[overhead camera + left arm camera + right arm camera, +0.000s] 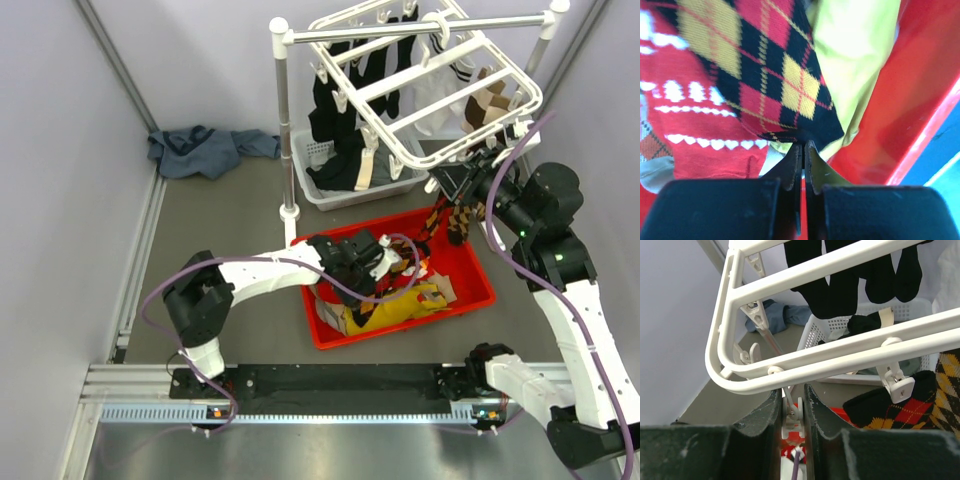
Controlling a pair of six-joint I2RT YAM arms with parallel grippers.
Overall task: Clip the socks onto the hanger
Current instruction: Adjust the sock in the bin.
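My left gripper point(378, 262) is down in the red bin point(478, 262). In the left wrist view it point(803, 146) is shut on the edge of a black argyle sock with red and yellow diamonds point(765, 65). My right gripper point(468, 183) is at the near edge of the white hanger point(432, 98). In the right wrist view it point(791, 392) is shut on a dangling white clip point(792, 416) under the frame's bar point(840, 262). Another black argyle sock point(905, 410) is below and behind the neighbouring clip point(897, 382); it also shows in the top view point(458, 218).
A rack of white posts and a metal rod point(283, 120) carries the hanger. A white basket point(322, 188) stands below it. A blue cloth point(205, 150) lies at the back left. The bin also holds a yellow garment point(855, 50) and a red patterned sock point(690, 125).
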